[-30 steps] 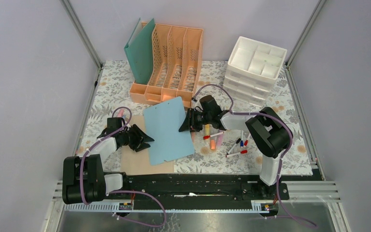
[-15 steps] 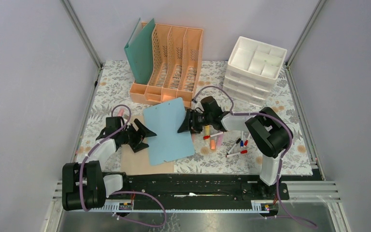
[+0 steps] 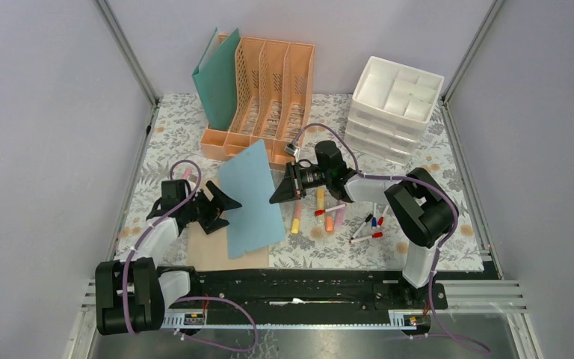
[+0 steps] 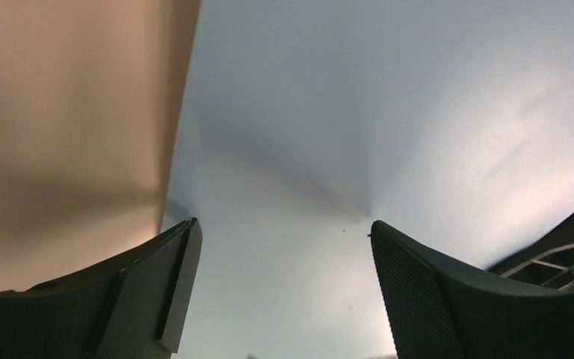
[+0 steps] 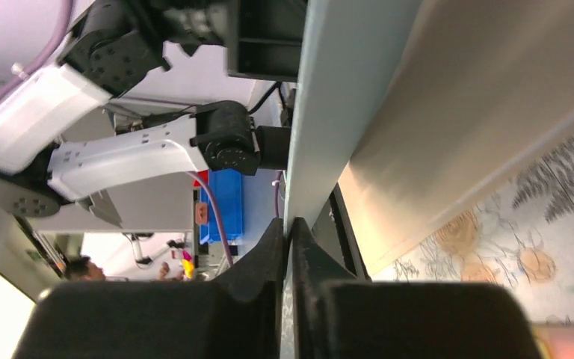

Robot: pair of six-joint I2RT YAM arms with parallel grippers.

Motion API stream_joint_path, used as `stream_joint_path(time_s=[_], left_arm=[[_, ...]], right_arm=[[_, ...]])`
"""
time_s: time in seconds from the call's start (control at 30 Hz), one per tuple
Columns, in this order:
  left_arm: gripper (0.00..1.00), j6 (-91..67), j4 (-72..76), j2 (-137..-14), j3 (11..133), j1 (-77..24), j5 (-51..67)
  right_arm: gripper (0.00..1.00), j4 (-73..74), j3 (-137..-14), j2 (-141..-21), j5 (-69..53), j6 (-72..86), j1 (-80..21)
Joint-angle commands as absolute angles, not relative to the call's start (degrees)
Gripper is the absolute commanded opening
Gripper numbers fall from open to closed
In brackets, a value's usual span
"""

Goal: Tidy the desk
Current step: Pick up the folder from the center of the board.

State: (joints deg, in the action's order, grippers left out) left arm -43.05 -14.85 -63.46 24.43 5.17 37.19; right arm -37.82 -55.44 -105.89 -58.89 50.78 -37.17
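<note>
The desk (image 3: 433,247) spans the whole space in front of both arms, and a blue folder (image 3: 250,198) sits at its middle with its right edge tilted up. The right gripper (image 3: 275,196) is clamped on that raised edge. The left gripper (image 3: 228,213) stands with its jaws wide apart at the folder's left side.

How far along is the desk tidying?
A teal folder stands leftmost in the peach rack. The right gripper pinches the tilted blue folder by its edge; the left gripper is open beside it. The tan folder and loose markers lie unsorted on the desk.
</note>
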Motion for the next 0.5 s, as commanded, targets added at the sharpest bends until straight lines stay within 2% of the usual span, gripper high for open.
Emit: stream_joint_path(time_s=[0.0,0.2,0.3,0.4,0.43,0.47], left_arm=[[0.88,-42.36,-12.37,-62.30,26.02,5.17,39.13],[0.90,-42.63,-11.98,-59.15,26.70,5.42,39.27],[0.98,-41.35,-13.55,-54.34,28.98,6.04,37.56],[0.99,-39.25,-15.11,-49.35,32.10,6.62,34.95],[0.99,-38.74,-15.35,-48.07,33.06,6.82,34.10],[0.99,-38.27,-15.33,-46.99,33.84,6.98,33.54]], right_arm=[[0.00,-25.62,-60.42,-105.12,-56.70,42.49,-37.45],[0.00,-21.04,-60.85,-104.43,-54.73,39.72,-37.36],[0.00,-21.04,-59.41,-101.85,-54.73,39.72,-37.04],[0.00,-21.02,-57.34,-99.15,-54.95,39.41,-36.23],[0.00,-30.01,-56.85,-98.46,-60.00,41.54,-35.95],[0.00,-32.29,-56.59,-97.96,-61.07,42.67,-35.54]])
